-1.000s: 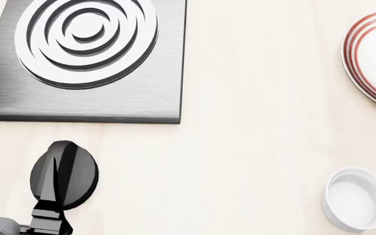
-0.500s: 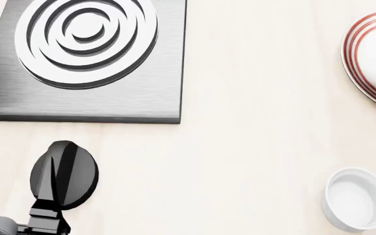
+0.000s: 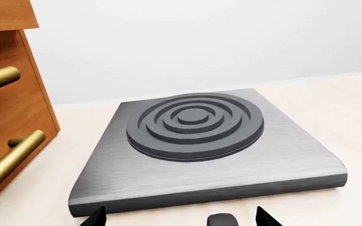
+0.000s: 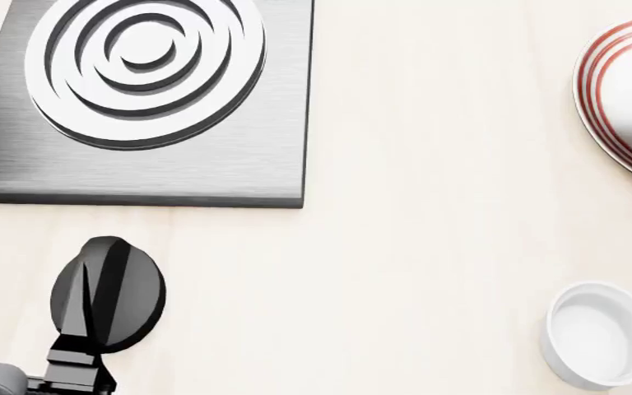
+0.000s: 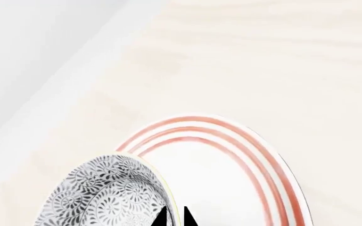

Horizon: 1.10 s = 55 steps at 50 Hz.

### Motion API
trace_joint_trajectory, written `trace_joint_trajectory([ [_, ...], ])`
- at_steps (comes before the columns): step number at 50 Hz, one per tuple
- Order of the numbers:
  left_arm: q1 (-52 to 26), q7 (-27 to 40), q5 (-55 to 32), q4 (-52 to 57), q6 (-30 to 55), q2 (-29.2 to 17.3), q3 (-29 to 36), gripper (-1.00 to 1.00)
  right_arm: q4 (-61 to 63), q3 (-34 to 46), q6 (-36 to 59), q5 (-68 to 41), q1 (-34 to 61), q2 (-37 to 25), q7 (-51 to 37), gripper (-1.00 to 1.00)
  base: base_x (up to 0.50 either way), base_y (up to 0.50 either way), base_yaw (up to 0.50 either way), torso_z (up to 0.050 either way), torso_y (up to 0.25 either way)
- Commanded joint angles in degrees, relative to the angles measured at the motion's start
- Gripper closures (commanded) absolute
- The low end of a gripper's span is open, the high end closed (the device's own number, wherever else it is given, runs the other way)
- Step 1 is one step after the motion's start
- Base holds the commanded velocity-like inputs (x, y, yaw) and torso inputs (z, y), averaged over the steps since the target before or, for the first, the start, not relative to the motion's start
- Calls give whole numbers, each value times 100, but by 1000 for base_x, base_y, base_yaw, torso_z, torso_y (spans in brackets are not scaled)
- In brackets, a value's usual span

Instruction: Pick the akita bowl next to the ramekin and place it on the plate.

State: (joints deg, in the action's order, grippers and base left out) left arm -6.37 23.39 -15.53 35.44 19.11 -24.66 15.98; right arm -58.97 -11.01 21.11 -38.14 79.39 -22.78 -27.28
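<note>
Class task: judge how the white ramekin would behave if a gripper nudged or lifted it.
The ramekin looks glossy, so probably slippery to pinch. Its low, straight-sided shape suggests it would slide rather than tip. It looks like rigid ceramic, likely to chip if dropped.

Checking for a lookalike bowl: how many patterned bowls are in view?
1. The patterned bowl hangs over the red-ringed plate, its rim pinched in the right tool. Another may lie out of view.

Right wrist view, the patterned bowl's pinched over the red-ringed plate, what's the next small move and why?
Probably lower it straight down. The right gripper pinches the akita bowl by its rim over the plate; whether it touches is unclear.
</note>
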Motion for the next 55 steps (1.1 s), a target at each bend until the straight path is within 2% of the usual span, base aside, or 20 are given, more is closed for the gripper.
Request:
trace_joint_trajectory([
  [1, -7, -122, 69, -21, 4, 110, -138, -100, -189, -80, -124, 226, 93, 102, 256, 100, 0, 0, 0, 0, 0],
  [30, -11, -90, 48, -48, -14, 70, -125, -100, -1541, 82, -809, 597, 629, 138, 626, 100, 0, 0, 0, 0, 0],
  [55, 19, -66, 40, -98, -87, 34, -127, -100, -1544, -145, -774, 942, 517, 181, 630, 100, 0, 0, 0, 0, 0],
])
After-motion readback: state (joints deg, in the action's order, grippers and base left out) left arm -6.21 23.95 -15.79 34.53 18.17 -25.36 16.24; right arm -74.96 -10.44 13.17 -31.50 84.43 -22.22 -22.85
